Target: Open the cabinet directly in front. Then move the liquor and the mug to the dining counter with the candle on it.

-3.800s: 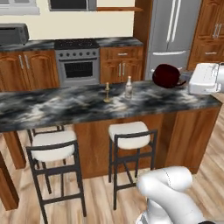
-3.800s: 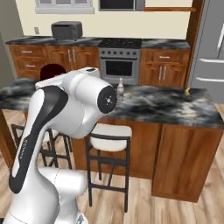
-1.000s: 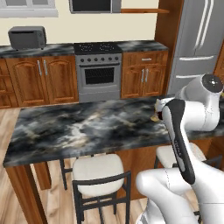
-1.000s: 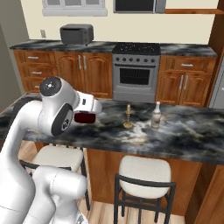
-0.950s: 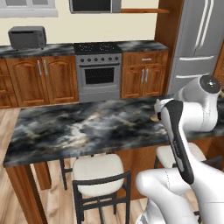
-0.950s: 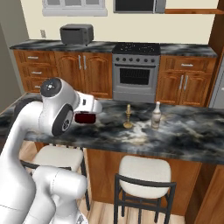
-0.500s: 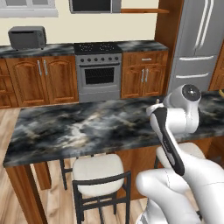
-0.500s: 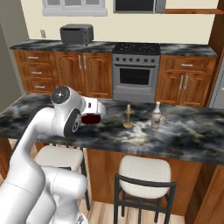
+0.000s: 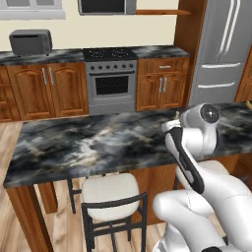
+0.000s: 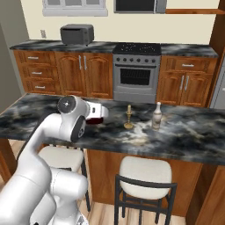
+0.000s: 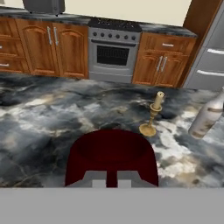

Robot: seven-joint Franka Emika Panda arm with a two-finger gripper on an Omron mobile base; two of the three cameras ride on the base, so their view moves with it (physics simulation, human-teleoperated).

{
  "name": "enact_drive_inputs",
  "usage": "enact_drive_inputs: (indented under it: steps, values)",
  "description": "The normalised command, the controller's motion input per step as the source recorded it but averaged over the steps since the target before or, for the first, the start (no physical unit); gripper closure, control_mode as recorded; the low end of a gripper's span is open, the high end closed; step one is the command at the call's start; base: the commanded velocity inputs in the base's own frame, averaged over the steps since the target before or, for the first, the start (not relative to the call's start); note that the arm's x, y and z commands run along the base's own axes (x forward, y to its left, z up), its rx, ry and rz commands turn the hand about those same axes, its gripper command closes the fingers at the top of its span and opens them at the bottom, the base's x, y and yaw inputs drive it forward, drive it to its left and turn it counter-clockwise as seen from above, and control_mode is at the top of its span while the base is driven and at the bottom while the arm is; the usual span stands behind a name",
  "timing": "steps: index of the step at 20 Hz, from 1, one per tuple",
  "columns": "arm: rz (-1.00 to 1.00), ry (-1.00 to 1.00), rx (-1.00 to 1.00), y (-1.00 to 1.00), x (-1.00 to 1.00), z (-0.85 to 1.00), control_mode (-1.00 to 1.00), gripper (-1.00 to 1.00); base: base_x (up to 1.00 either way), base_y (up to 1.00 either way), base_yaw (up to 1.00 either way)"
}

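- Two task things concern us at this moment: the mug [image 11: 111, 158] and the liquor [image 10: 157, 116].
- We have the gripper [image 11: 112, 183] clamped tight on the mug's handle; the dark red cup sits low in the middle of the hand view, just above the fingertips.
- In the right base view the mug [image 10: 95, 118] shows at centre left, held at the end of the arm over the dining counter [image 10: 189, 136], though we cannot tell whether it touches the stone.
- The liquor already stands upright on the slab, right of centre, with the candle [image 10: 128, 117] just beside it to the left.
- We judge the step in hand to be the last one — delivering the mug (the bottle looks done).
- The next move, as we read it, calls for lowering the cup onto bare stone, left of the candle, then letting go without tipping it.
- The slab is black-and-grey marbled stone, probably smooth and hard — a gentle set-down seems wise.
- Beyond it, along the top of the frames, run wooden low cabinets [image 9: 49, 88], a steel oven [image 9: 111, 81] and a toaster oven [image 10: 77, 34]; white-cushioned stools [image 10: 144, 173] stand at the bottom.
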Motion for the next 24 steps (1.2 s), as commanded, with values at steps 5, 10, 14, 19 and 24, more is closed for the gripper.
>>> enact_drive_inputs:
  steps: [5, 10, 14, 19, 24]
  values:
    - [0.00, -0.14, 0.10, -0.01, 0.00, -0.15, -1.00, 1.00, 0.00, 0.00, 0.00]
    - [0.00, 0.00, 0.00, 0.00, 0.00, 0.00, -1.00, 1.00, 0.00, 0.00, 0.00]
    - [0.00, 0.00, 0.00, 0.00, 0.00, -0.15, -1.00, 1.00, 0.00, 0.00, 0.00]
    - [0.00, 0.00, 0.00, 0.00, 0.09, -0.14, -1.00, 1.00, 0.00, 0.00, 0.00]
    - [0.00, -0.02, 0.00, 0.00, 0.27, -0.10, -1.00, 1.00, 0.00, 0.00, 0.00]
